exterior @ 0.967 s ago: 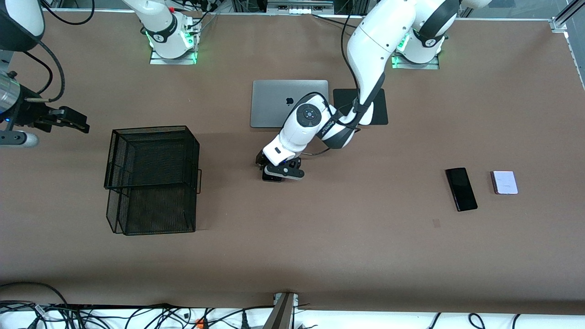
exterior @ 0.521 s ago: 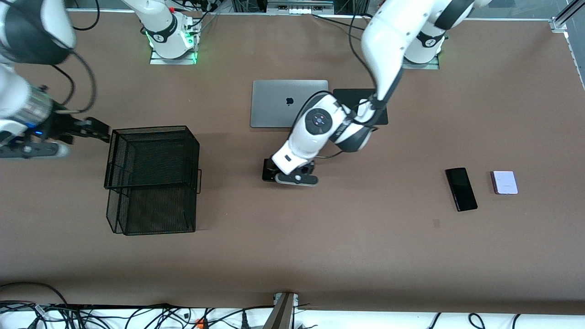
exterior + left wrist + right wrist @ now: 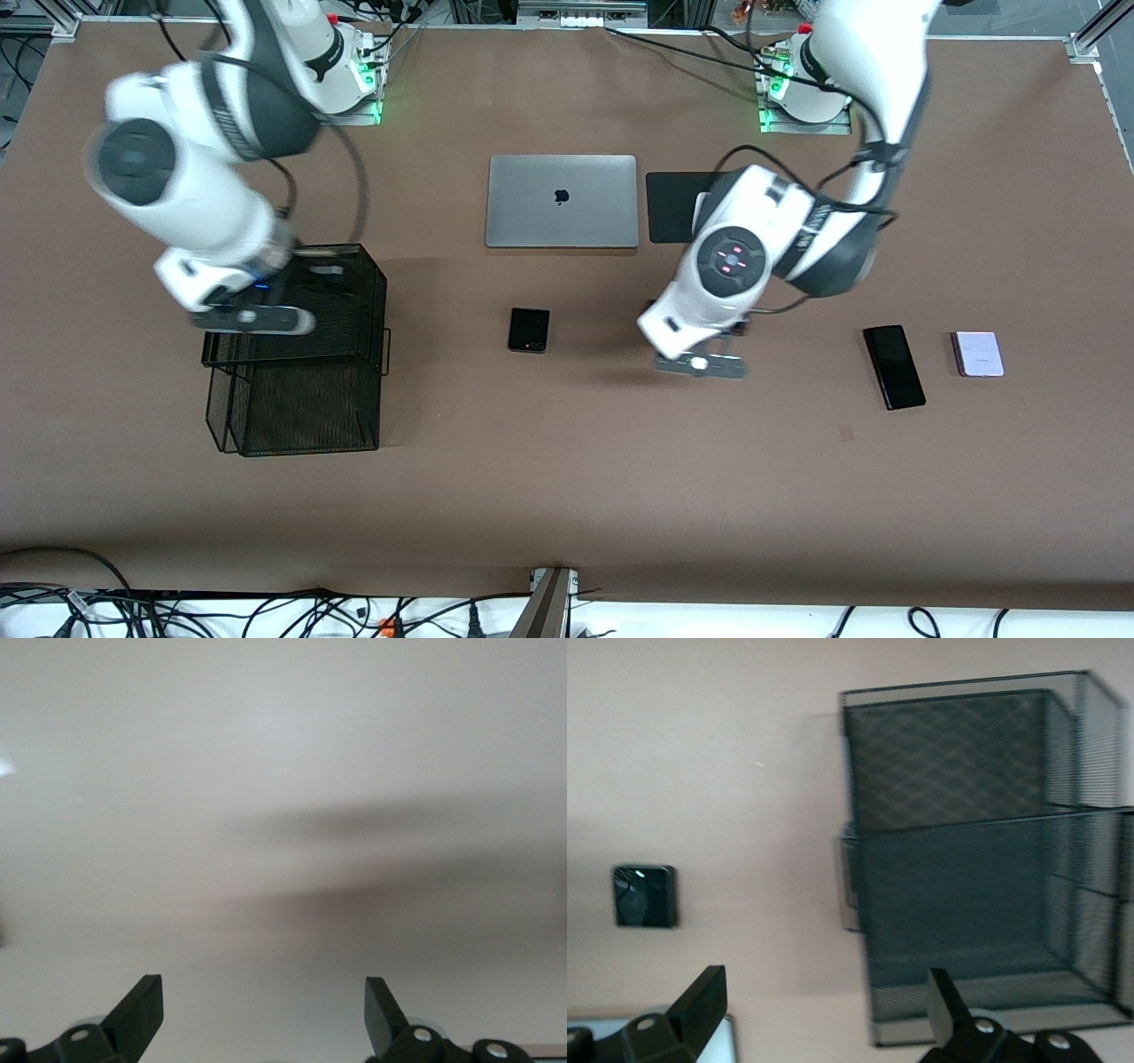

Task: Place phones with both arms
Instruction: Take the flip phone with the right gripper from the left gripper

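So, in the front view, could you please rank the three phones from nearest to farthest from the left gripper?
From the open left gripper, over bare table:
1. Black flip phone, toward the right arm's end, in front of the laptop.
2. Slim black phone, toward the left arm's end, only slightly farther away.
3. Lilac flip phone, beside the slim one, plainly farthest.

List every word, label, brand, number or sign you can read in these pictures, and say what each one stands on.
No readable words or numbers anywhere.
Apple logo, a sign with no lettering: on the lid of the closed silver laptop.
Left arm's wrist, above the left gripper: a ring of small pink marks, not readable.
Black flip phone, black slab phone, lilac flip phone: no text visible.
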